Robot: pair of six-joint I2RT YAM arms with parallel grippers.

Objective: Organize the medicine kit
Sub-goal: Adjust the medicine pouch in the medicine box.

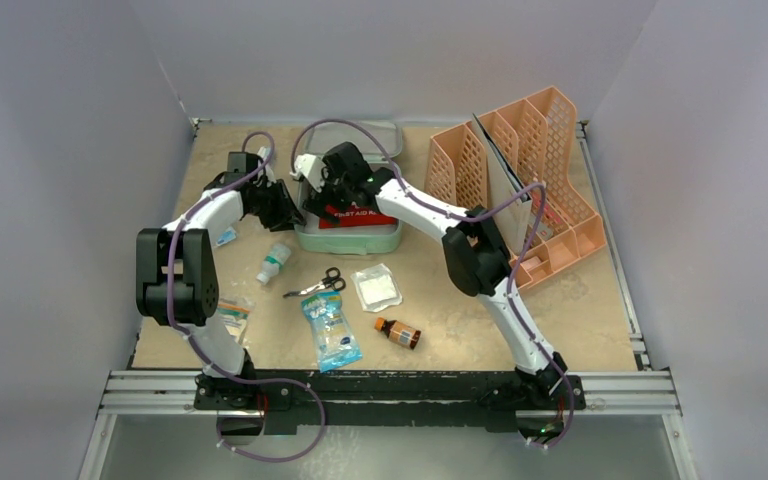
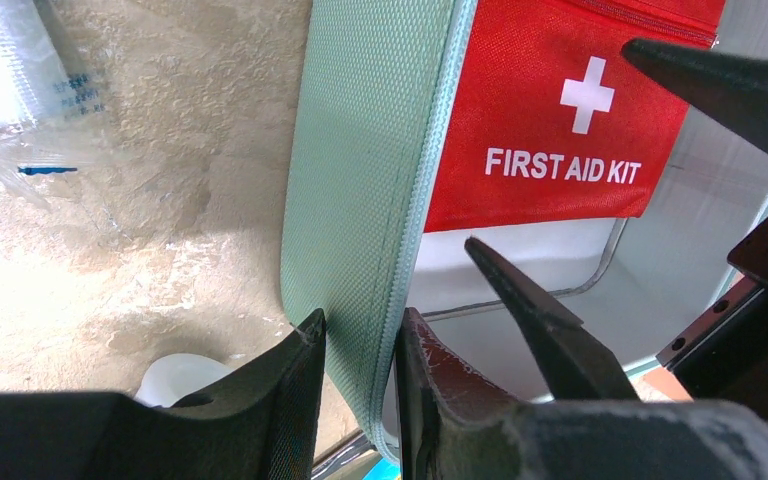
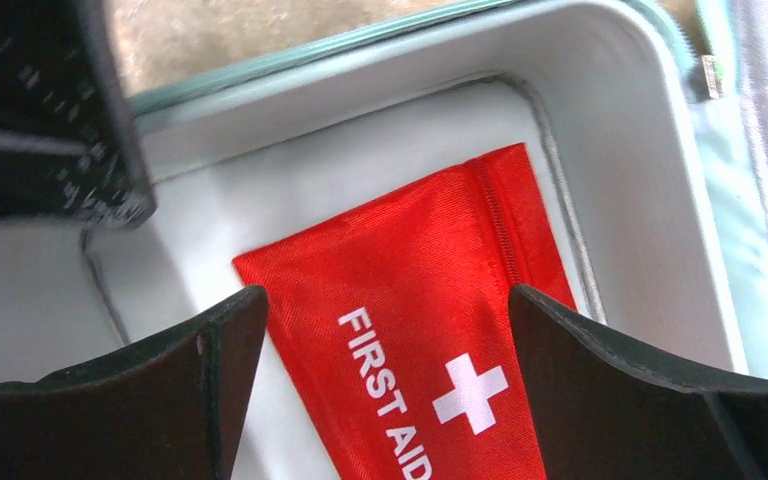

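Note:
The mint-green medicine kit (image 1: 352,240) lies open at the back middle, its lid (image 1: 385,135) folded away behind it. A red "FIRST AID KIT" pouch (image 3: 410,270) lies inside on the white floor; it also shows in the left wrist view (image 2: 550,120). My left gripper (image 2: 360,335) is shut on the kit's left wall (image 2: 360,180), one finger on each side. My right gripper (image 3: 380,325) is open and hangs just over the pouch, not touching it. From above, the left gripper (image 1: 285,205) is at the kit's left side and the right gripper (image 1: 338,195) is over its inside.
A peach mesh rack (image 1: 530,170) stands at the back right. In front of the kit lie a white bottle (image 1: 274,262), scissors (image 1: 318,284), a gauze pad (image 1: 377,287), a blue packet (image 1: 331,330), a brown bottle (image 1: 398,332) and a packet (image 1: 230,315) by the left arm.

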